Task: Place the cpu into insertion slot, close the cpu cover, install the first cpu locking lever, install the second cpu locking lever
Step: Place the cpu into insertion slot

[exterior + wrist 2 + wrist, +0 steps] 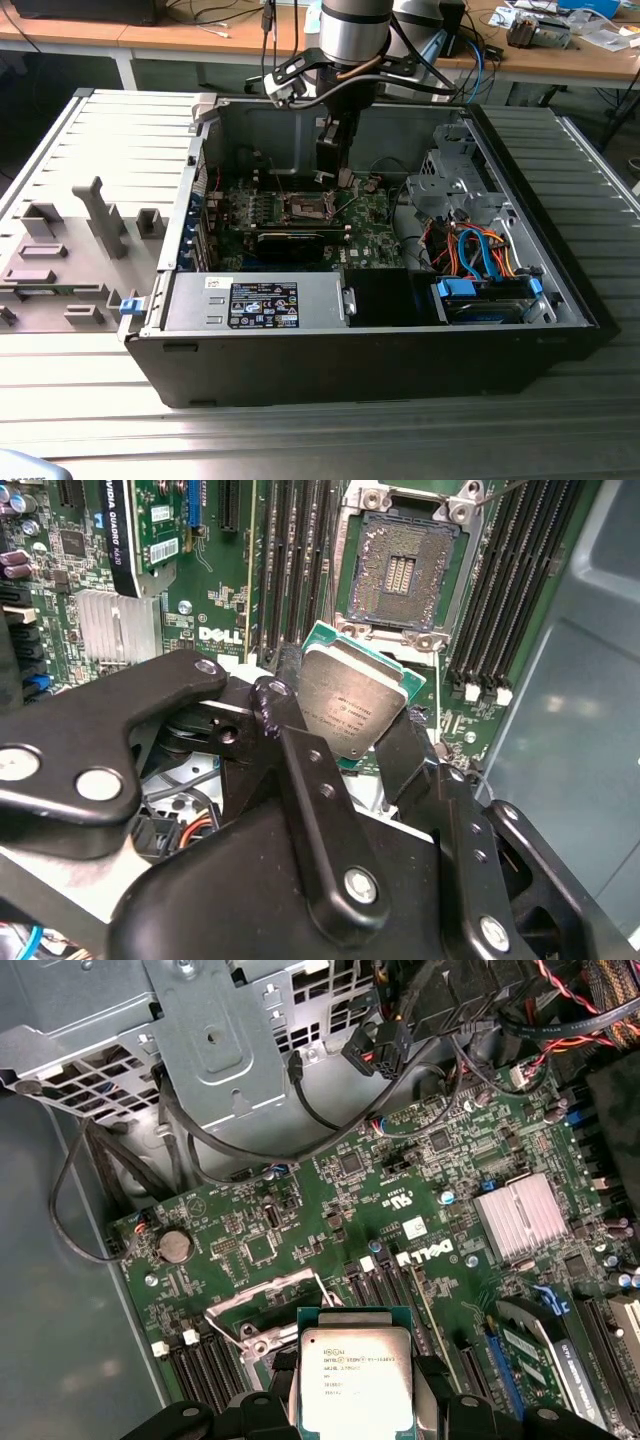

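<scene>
- The tool (pixel 345 722) pinches the cpu (pixel 352 702) by two opposite edges, which leaves its metal face and underside free for seating.
- The cpu hangs above the green board, apart from the insertion slot (pixel 405 568), whose contacts lie bare to receive it.
- In the exterior view, the slot sits at seven o'clock from the tool, inside the computer case (pixel 400 365) on the bench (pixel 300 440).

White lettering on the green circuit board (pixel 300 1210), fine print on the cpu (pixel 355 1385), black label (pixel 263 304) on the power supply (pixel 190 300)

Even indoor light, glare on cpu (pixel 355 1385)
</scene>
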Robot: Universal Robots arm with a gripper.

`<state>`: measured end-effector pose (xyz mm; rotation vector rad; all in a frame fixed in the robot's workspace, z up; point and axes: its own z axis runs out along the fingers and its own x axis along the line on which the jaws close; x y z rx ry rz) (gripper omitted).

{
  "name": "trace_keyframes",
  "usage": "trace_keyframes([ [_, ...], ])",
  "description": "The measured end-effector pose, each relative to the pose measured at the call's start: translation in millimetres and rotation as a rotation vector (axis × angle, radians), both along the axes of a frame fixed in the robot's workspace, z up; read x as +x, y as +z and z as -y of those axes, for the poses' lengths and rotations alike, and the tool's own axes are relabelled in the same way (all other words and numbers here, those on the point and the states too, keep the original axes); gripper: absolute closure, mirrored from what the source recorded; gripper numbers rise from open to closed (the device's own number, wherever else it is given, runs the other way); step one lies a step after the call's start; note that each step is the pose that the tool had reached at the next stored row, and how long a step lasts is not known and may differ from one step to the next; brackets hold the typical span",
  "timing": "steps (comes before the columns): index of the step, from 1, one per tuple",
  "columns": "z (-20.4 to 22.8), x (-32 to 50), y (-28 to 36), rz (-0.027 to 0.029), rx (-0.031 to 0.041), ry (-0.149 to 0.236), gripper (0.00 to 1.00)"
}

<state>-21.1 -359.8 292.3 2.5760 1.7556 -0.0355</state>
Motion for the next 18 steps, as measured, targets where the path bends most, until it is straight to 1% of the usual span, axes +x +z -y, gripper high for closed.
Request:
trace_keyframes([
  [18,0.0,0.0,-0.2,0.0,-0.0001,-0.022,0.46],
])
